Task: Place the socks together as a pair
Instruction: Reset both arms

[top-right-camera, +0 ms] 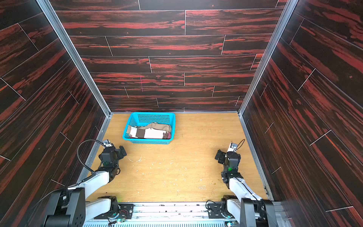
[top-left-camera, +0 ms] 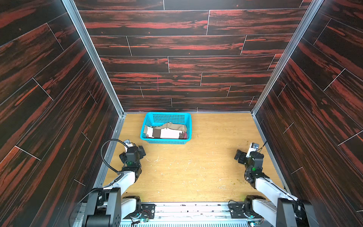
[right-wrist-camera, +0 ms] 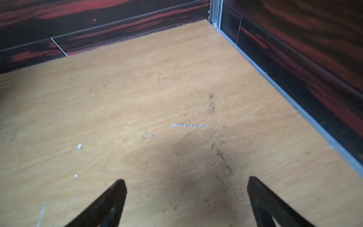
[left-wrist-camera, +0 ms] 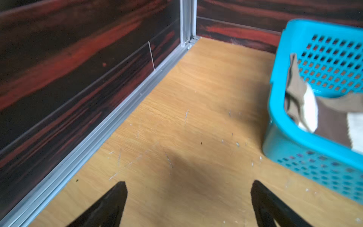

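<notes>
Two grippers, neither holding anything.

Both top views: left gripper point(top-left-camera: 141, 151) and right gripper point(top-left-camera: 238, 156) sit over the near part of the table point(top-left-camera: 186, 173), well apart, jaws spread. The socks point(top-left-camera: 166, 132) all lie heaped in the basket point(top-left-camera: 167, 118), blue plastic mesh, against the back wall and left of centre. White-and-brown banded fabric is on top, tan behind it, a maroon scrap at one end. Count not readable. Nothing paired yet, by the look of it.

Left wrist view: left gripper point(left-wrist-camera: 188, 182) wide open over bare wood. The basket point(left-wrist-camera: 275, 88) is near, off to one side, with a banded sock point(left-wrist-camera: 332, 121) lying close under its rim. Risk: a pinch into that heap likely lifts several layers at once. It could also drag a cuff over the rim and tip or slide the light basket.

Right wrist view: right gripper point(right-wrist-camera: 185, 179) wide open, only scuffed table point(right-wrist-camera: 157, 88) ahead, basket out of frame. Risk: this arm has the longer reach across, and both arms entering one small basket could collide. Matching by colour is chancy while partners lie buried.
</notes>
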